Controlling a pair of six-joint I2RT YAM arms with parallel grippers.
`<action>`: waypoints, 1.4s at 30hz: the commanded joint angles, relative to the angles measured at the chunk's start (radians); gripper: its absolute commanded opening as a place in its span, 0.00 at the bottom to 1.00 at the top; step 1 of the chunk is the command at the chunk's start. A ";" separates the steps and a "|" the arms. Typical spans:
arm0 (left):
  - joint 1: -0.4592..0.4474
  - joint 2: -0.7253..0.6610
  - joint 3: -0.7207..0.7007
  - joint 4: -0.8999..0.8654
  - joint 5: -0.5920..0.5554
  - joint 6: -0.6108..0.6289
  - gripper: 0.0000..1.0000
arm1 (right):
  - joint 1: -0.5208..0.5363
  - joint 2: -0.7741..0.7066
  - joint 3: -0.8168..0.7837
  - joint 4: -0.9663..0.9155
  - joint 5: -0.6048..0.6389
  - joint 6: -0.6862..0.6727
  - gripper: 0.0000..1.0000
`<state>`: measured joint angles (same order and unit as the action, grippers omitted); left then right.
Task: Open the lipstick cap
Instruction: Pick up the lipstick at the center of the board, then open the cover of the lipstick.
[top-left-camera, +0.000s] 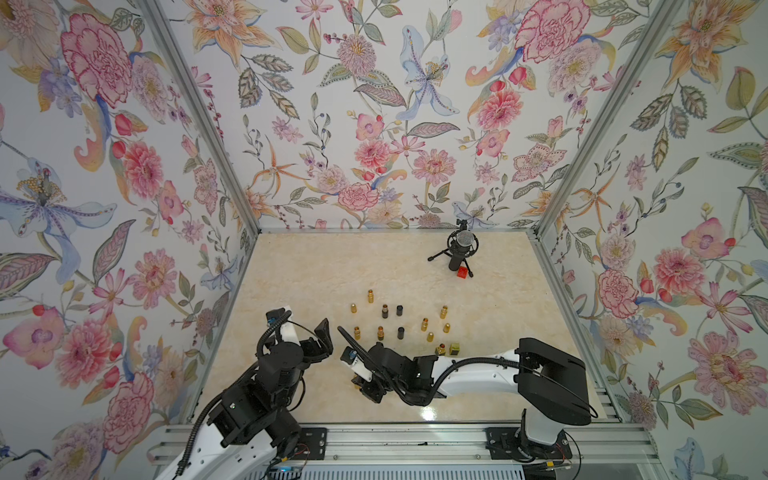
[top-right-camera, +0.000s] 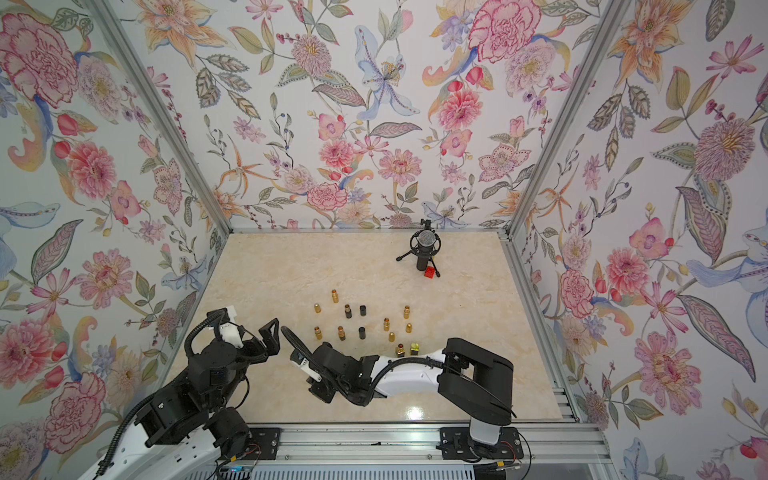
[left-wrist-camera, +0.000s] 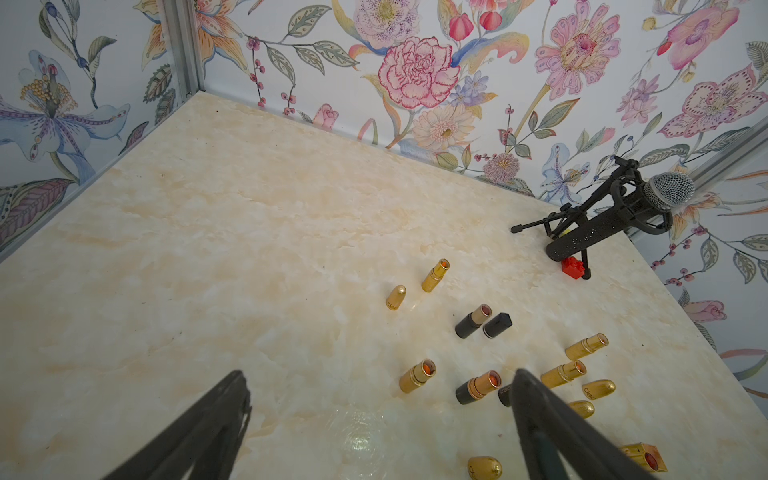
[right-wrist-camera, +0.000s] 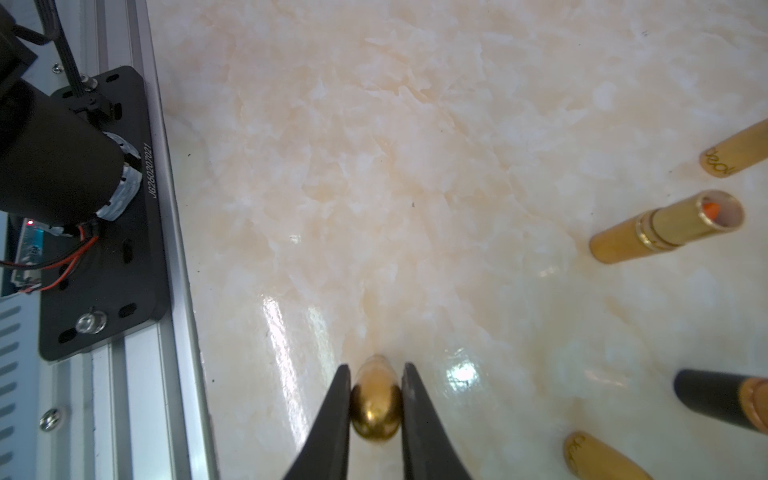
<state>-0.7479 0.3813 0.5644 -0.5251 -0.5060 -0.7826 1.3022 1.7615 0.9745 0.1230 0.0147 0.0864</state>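
A gold lipstick with a rounded cap (right-wrist-camera: 376, 403) stands on the marble table, near the front edge. My right gripper (right-wrist-camera: 376, 399) is shut on it, one dark finger pressing each side of the cap. In a top view the right gripper (top-left-camera: 360, 384) points down at the front middle of the table, and only a sliver of the gold shows under the wrist. My left gripper (left-wrist-camera: 379, 376) hangs open above the table to the left of it, with nothing between its fingers; in both top views it (top-left-camera: 324, 338) (top-right-camera: 270, 338) is raised and apart from the lipstick.
Several uncapped gold and black lipsticks (top-left-camera: 380, 332) and loose caps (top-left-camera: 400, 332) stand in a cluster mid-table, just behind the right arm. A microphone on a tripod (top-left-camera: 460, 245) and a red brick (top-left-camera: 462, 273) sit at the back right. An aluminium rail (top-left-camera: 395, 440) runs along the front.
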 joint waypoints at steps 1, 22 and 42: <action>0.009 -0.008 -0.001 -0.016 -0.025 -0.011 0.99 | 0.000 -0.049 0.018 -0.011 -0.004 0.005 0.19; -0.041 0.252 -0.141 0.404 0.314 0.315 0.91 | -0.267 -0.343 0.128 -0.383 -0.080 0.193 0.20; -0.220 0.415 -0.361 0.984 0.457 0.500 0.71 | -0.327 -0.372 0.155 -0.433 -0.224 0.296 0.19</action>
<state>-0.9592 0.7826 0.1902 0.3576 -0.0517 -0.3443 0.9802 1.4151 1.1000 -0.2928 -0.1757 0.3534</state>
